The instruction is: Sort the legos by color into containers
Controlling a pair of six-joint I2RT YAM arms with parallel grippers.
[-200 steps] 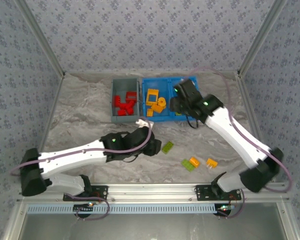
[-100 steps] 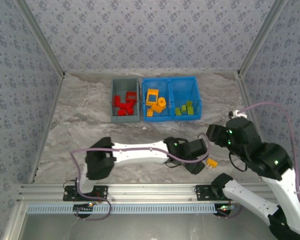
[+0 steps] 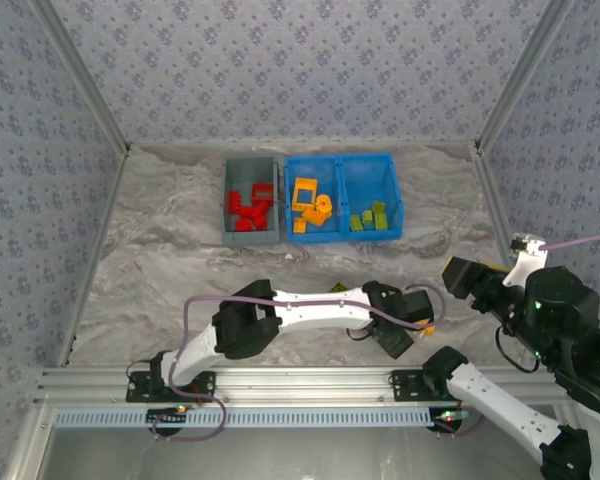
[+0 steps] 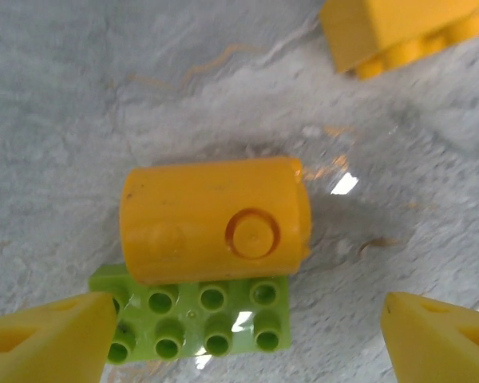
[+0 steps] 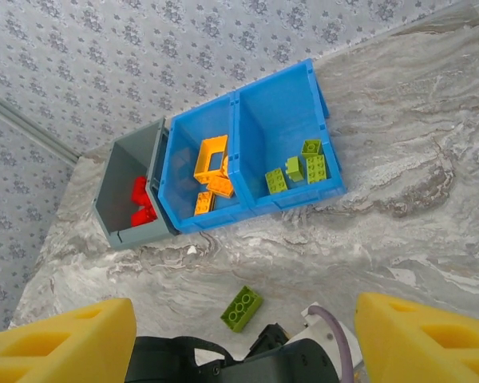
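Orange lego (image 4: 214, 230), 1, touching 1 green lego (image 4: 199, 317), lay before my left gripper (image 4: 247, 339), jaws wide; my right gripper (image 5: 243, 335) stood wide, empty.

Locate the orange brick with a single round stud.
Left wrist view: the orange brick lies on the table just ahead of the open left gripper, against a lime green brick; a second orange brick sits at upper right.

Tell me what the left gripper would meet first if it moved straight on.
Probably the orange brick, or the green brick against it; both lie ahead between its open fingers, and depth is unclear.
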